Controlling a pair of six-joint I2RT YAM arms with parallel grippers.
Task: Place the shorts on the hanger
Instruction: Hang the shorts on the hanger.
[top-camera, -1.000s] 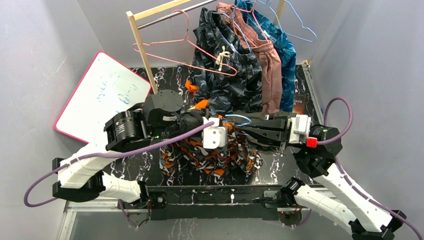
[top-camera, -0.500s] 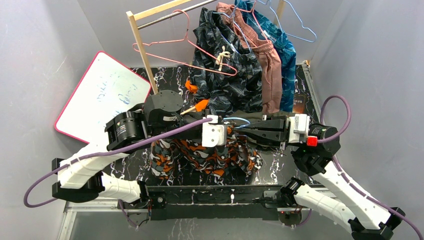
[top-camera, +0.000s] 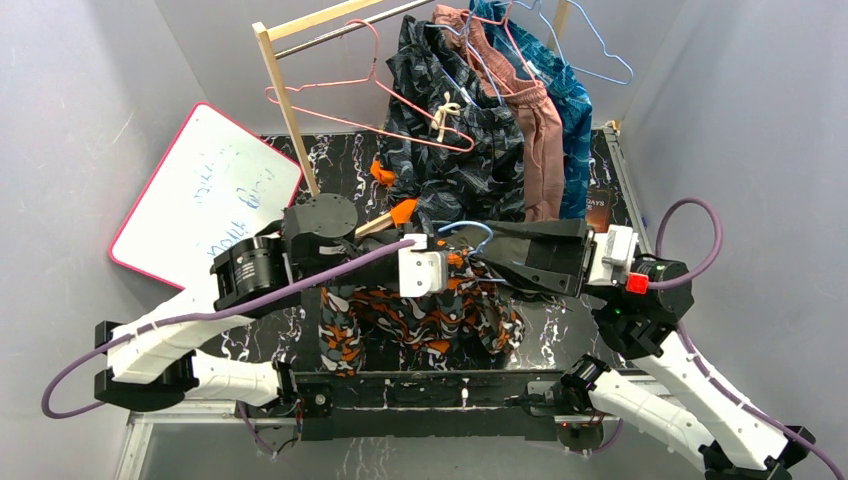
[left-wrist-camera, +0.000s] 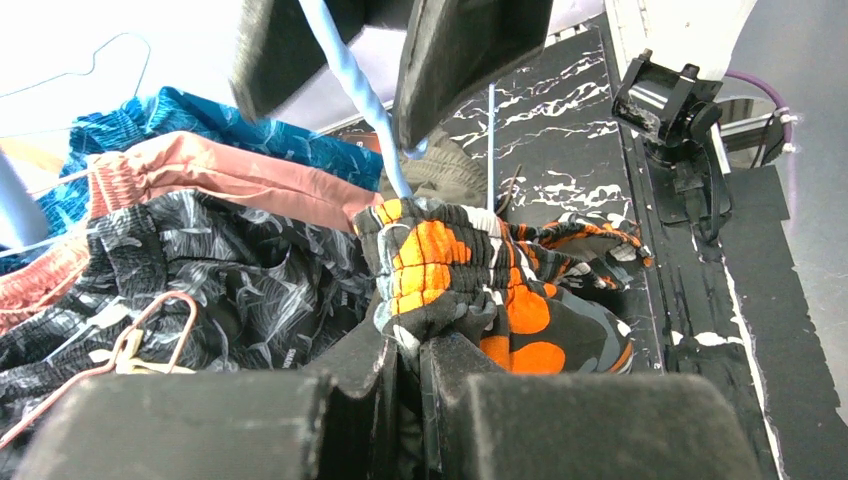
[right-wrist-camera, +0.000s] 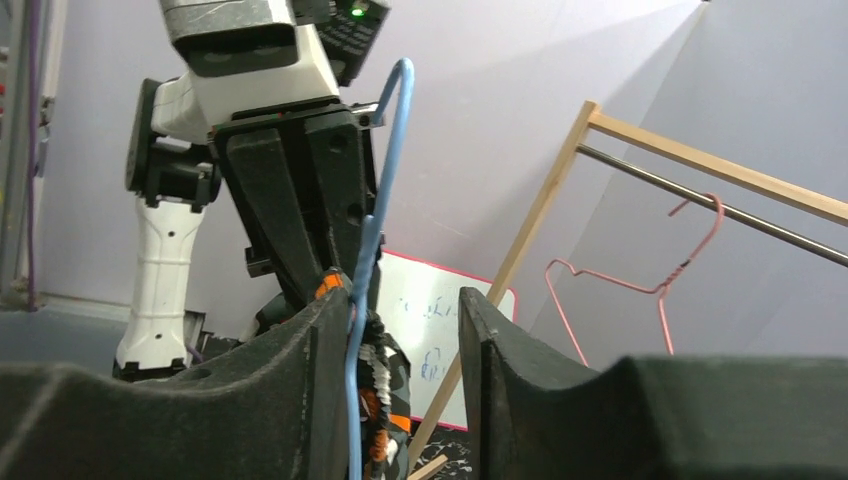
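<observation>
Orange, black, white and grey camouflage shorts (left-wrist-camera: 450, 280) hang bunched between the two arms, draped over the black marbled counter (top-camera: 560, 320). Left gripper (left-wrist-camera: 408, 350): jaws clenched on the gathered elastic waistband, with only fabric between them. Light-blue wire hanger (right-wrist-camera: 385, 140): curved hook uppermost, neck running down into the waistband. Right gripper (right-wrist-camera: 400, 305): jaws parted wider than the wire, which passes between them, lying against one finger and clear of the other.
</observation>
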